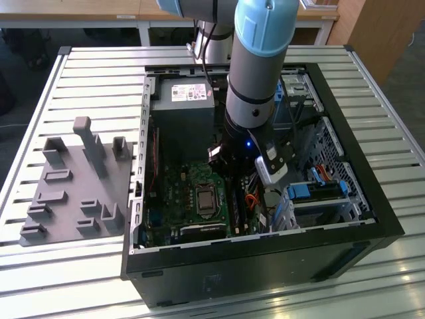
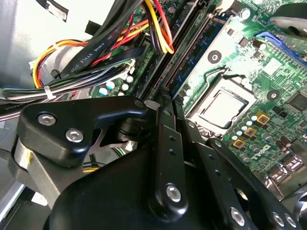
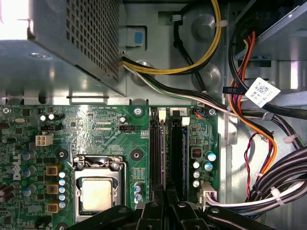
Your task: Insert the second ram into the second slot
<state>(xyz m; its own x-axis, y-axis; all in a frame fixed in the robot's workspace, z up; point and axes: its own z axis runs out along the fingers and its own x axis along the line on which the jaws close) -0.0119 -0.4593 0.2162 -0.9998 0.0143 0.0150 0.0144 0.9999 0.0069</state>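
My gripper (image 3: pixel 165 200) is low inside the open computer case (image 1: pixel 265 262), over the black memory slots (image 3: pixel 154 153) of the green motherboard (image 3: pixel 96 124). Its fingers (image 2: pixel 163 124) lie almost together. The second ram (image 2: pixel 194 52) is a thin blue stick seen edge-on, running from the fingertips along the slots. In the first wrist view the second ram (image 3: pixel 164 153) lines up with the narrow gap between the fingers. Whether it sits fully down in its slot I cannot tell. The arm (image 1: pixel 255 80) hides this spot in the exterior view.
The processor socket (image 3: pixel 98 189) lies beside the slots, and bundled cables (image 3: pixel 249 124) hang close on the other side. The power supply (image 1: pixel 182 100) fills the case's far left corner. A drive cage (image 1: pixel 319 193) stands at the exterior view's right, a grey fixture plate (image 1: pixel 73 186) at its left.
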